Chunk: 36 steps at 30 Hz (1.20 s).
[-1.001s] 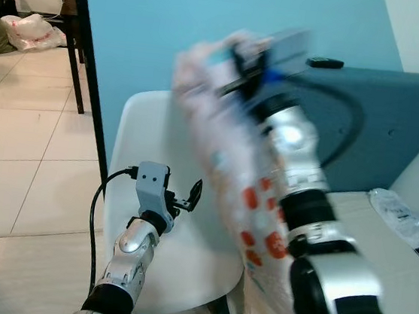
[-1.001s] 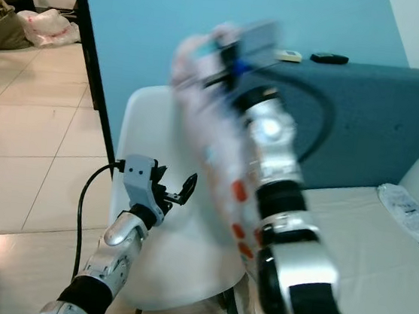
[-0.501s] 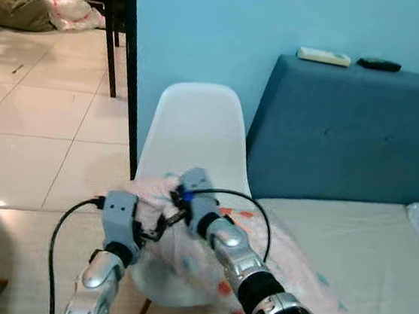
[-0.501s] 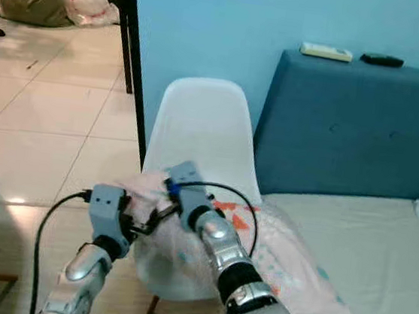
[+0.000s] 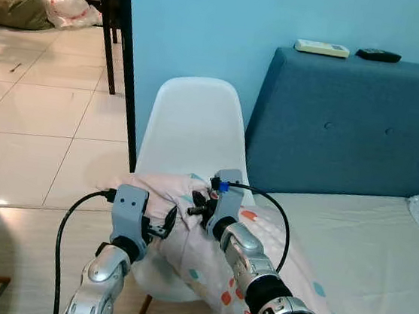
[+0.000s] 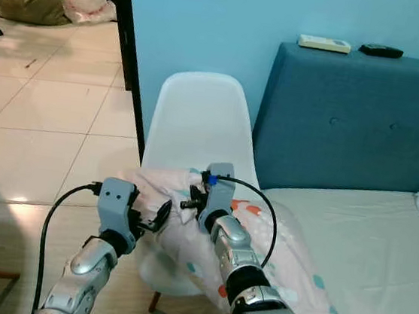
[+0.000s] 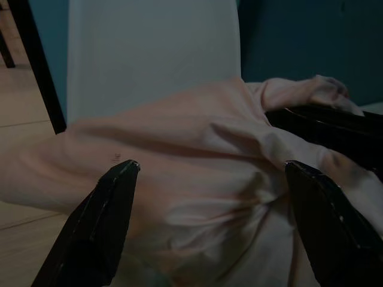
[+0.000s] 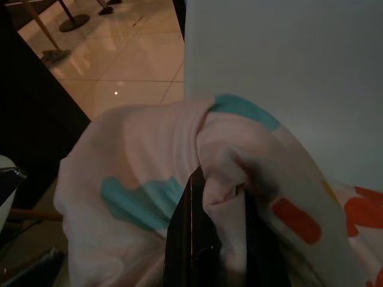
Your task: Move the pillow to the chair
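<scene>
Blue headboard [image 5: 349, 127], two remotes [image 5: 322, 48] on top, mattress [image 5: 366, 243], tiled floor [image 5: 39, 122], bags [image 5: 30, 0]

No text, label, brand, number or sign can be read anywhere in these views. The pillow [image 5: 208, 236] is printed with coloured shapes, not letters.
</scene>
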Tool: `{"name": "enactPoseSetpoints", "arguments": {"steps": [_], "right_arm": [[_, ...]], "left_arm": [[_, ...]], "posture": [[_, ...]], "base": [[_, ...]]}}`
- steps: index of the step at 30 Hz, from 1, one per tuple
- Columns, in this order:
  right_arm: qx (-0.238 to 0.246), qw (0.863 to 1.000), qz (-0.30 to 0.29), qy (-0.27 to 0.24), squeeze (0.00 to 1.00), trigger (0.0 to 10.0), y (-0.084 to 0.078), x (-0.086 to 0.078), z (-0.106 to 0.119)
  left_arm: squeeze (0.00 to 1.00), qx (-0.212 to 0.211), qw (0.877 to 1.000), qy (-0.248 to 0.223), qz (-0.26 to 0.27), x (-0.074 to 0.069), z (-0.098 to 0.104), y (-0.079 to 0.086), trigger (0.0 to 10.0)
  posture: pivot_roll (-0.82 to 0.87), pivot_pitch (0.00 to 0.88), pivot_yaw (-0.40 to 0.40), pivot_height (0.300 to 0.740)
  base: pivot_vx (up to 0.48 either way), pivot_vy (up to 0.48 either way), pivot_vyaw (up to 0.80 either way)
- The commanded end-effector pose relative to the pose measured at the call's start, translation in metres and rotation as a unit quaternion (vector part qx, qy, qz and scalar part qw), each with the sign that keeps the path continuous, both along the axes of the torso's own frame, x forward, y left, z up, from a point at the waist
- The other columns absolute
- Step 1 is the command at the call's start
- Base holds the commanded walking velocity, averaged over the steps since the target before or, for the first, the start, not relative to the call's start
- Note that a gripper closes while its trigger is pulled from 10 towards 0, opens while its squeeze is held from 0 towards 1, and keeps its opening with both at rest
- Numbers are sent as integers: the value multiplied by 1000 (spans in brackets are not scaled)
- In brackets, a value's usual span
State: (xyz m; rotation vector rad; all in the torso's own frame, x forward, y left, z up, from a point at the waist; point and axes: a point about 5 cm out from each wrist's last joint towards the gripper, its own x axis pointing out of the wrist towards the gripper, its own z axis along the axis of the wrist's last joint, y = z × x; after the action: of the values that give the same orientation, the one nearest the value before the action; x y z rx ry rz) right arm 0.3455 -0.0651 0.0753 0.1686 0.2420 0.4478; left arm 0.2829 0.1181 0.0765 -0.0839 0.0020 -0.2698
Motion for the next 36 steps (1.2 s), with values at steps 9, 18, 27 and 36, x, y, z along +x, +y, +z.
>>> {"name": "enactPoseSetpoints", "arguments": {"steps": [9,18,27,36], "right_arm": [[32,996,-73,48,0,10000,-14,1,-9],[62,994,-89,22,0,10000,-25,11,6],[35,996,-69,37,0,10000,-21,8,1],[55,997,-41,32,0,10000,-13,8,4]], "left_arm": [[0,40,999,25,-10,-4,-7,-1,10000],[0,58,998,33,-6,2,-7,2,10000],[0,55,998,39,-19,0,-7,-6,10000],[0,53,998,36,-7,4,-4,0,10000]], "posture": [[110,81,-59,640],[95,83,-56,620],[88,94,-50,575],[88,83,-51,533]], "base": [[0,0,0],[0,0,0],[0,0,0],[0,0,0]]}}
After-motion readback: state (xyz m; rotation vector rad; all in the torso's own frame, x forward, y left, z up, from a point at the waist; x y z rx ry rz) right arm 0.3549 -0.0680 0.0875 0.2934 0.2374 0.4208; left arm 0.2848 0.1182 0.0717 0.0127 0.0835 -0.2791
